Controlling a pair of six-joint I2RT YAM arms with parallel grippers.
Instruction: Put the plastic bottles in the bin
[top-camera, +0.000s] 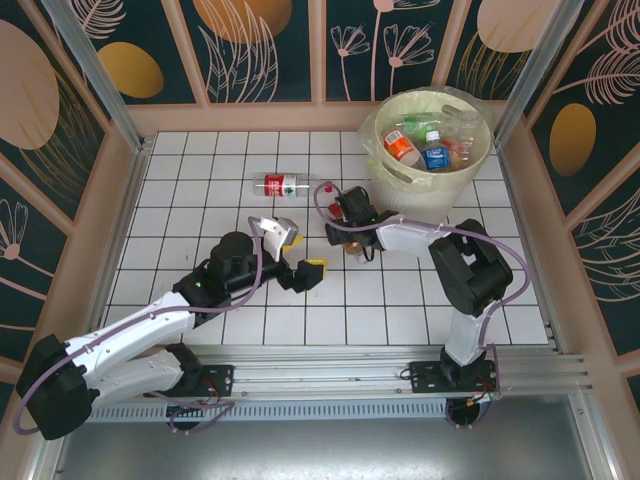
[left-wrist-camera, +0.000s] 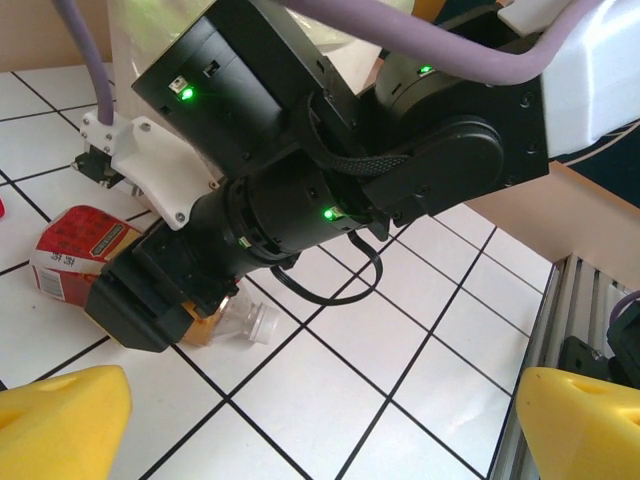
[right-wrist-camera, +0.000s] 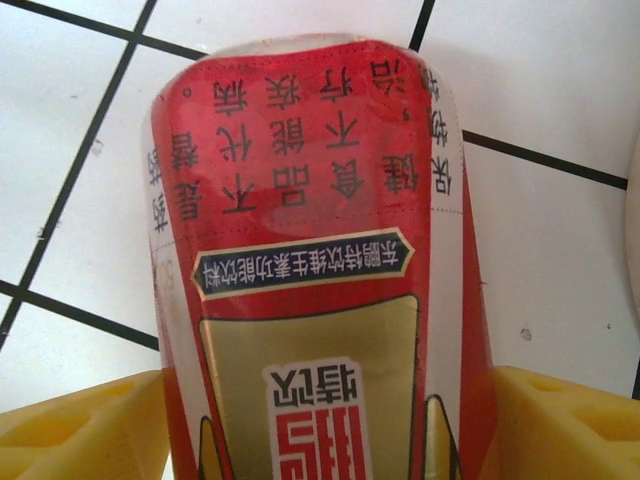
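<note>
1. The bin (top-camera: 440, 185) stands at the far right of the white-tiled tabletop (top-camera: 190, 160). I can make out at least three plastic bottles (top-camera: 435, 155) lying inside it, with orange, blue and green labels.
2. Left of the bin and well apart from it, a clear bottle with a red label (top-camera: 283, 184) lies on its side on the tiles.
3. My right gripper (top-camera: 353, 243) is down near the bin's near-left side, over a brownish bottle (top-camera: 349, 244). I cannot read how its jaws stand from up here.
4. My left gripper (top-camera: 303, 250) sits further left of the bin, just beside the right one, its yellow fingers spread wide.
</note>
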